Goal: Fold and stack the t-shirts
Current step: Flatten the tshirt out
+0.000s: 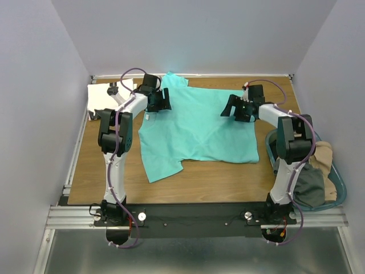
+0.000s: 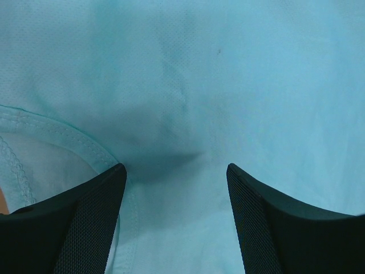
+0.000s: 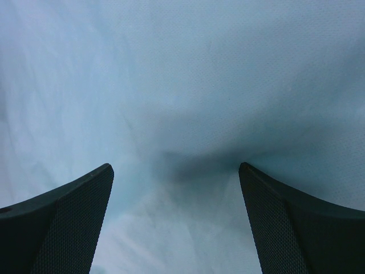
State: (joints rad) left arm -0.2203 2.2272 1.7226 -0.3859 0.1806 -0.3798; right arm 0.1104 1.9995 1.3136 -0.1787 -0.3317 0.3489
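Turquoise t-shirt (image 1: pixel 199 131) fills wrist views beneath released left tool (image 2: pixel 175 166), right tool (image 3: pixel 175 165); white shirt (image 1: pixel 105 96) appears overhead only.

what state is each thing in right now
turquoise t-shirt: spread flat, unfolded
white t-shirt: folded, far left corner
left gripper: open, empty, close over the turquoise t-shirt
right gripper: open, empty, close over the same shirt
basket: holds more clothes
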